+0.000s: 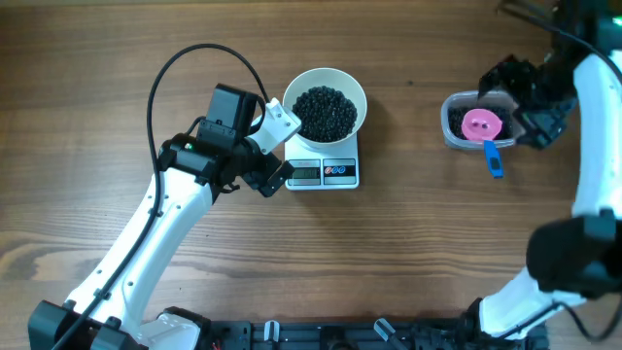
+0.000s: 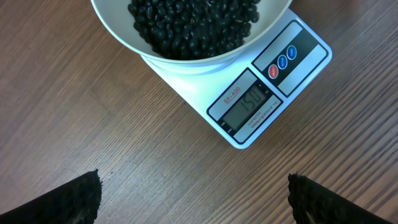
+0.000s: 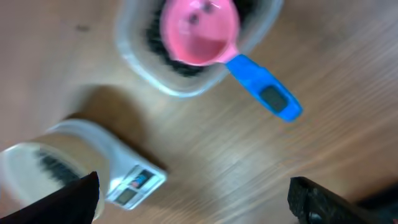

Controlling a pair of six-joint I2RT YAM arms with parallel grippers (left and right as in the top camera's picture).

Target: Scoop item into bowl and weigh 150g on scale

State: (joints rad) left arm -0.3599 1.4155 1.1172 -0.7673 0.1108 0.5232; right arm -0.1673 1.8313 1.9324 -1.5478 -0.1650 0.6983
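Observation:
The white bowl (image 1: pixel 296 92) stands on the scale (image 1: pixel 326 172), heaped with the black beads (image 1: pixel 326 112). In the left wrist view the bowl (image 2: pixel 124 43) and its beads (image 2: pixel 193 25) fill the top, and the scale (image 2: pixel 267 93) display reads 150. My left gripper (image 1: pixel 282 151) (image 2: pixel 194 193) is open beside the scale's left end, holding nothing. A pink scoop (image 1: pixel 481 123) (image 3: pixel 199 31) with a blue handle (image 3: pixel 264 93) rests in the clear tub (image 1: pixel 452 126) (image 3: pixel 134 56). My right gripper (image 1: pixel 523 100) (image 3: pixel 196 193) hangs open just right of the tub, empty.
A black cable (image 1: pixel 194 58) loops above the left arm. The right arm's white link (image 1: pixel 598 136) runs down the right edge. The right wrist view is blurred and shows the scale (image 3: pixel 134 183) and bowl (image 3: pixel 37 168) at lower left.

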